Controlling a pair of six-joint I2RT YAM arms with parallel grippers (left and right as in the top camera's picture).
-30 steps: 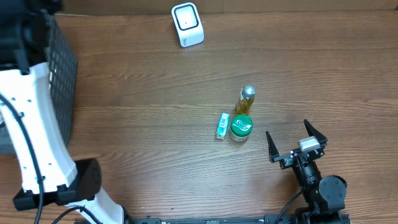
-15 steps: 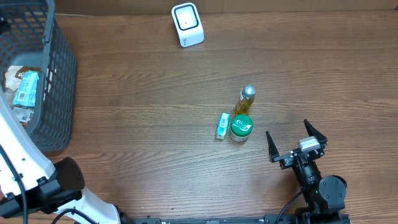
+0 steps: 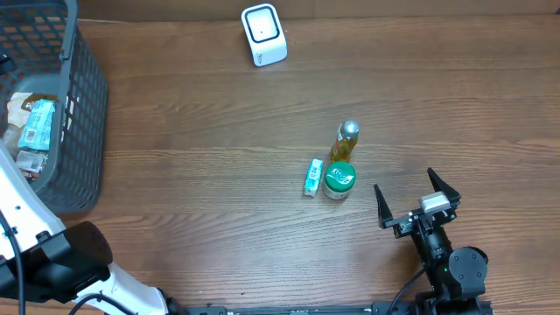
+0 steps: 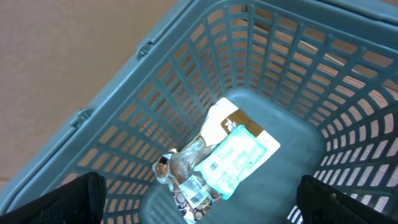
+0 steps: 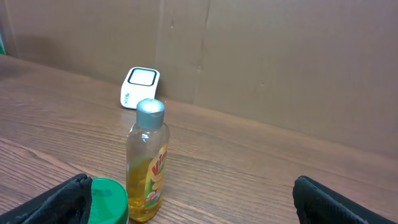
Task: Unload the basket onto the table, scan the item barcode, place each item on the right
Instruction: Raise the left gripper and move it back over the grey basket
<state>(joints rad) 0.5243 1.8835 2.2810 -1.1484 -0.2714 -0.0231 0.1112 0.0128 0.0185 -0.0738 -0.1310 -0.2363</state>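
The white barcode scanner stands at the table's far edge, also visible in the right wrist view as the scanner. A yellow bottle, a green-lidded jar and a small green-white tube sit mid-table. My right gripper is open and empty, just right of and nearer than them. My left gripper hangs open above the grey basket, over a pale blue packet and a clear brown packet.
The grey basket stands at the table's left edge with several packets inside. My left arm's white link runs along the lower left. A brown cardboard wall stands behind the scanner.
In the overhead view my left arm has swung away from over the basket toward the lower left, uncovering the packets inside. The right arm and the table items have not moved.
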